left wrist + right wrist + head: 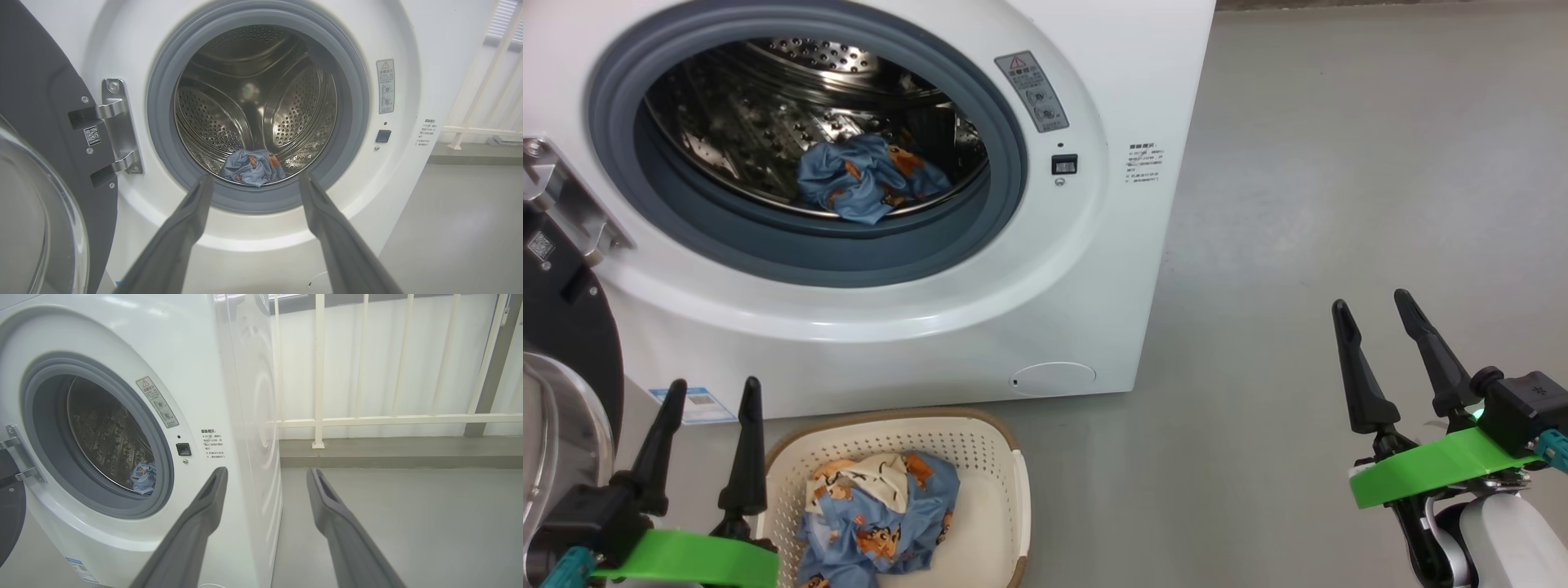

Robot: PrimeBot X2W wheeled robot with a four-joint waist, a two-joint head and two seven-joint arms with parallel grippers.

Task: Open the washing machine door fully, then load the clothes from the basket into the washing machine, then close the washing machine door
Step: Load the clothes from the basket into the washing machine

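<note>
Two lots of clothes (882,523): one heaped in basket (1018,506), one lying in washing machine (1143,98) drum (735,122), washing machine door (564,327) swung open. Soft, light, limp; judged best pinched at a raised fold. Left gripper (715,382), right gripper (1371,298): both spread wide, empty.

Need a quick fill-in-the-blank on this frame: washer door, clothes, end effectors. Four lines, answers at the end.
1. The washing machine door stands ____.
2. One blue printed garment lies inside the steel ____.
3. The rest of the clothes lie on the floor in the cream-white ____.
4. The left end effector and the right end effector each hold ____.

Missing words: open; drum; basket; nothing.
</note>
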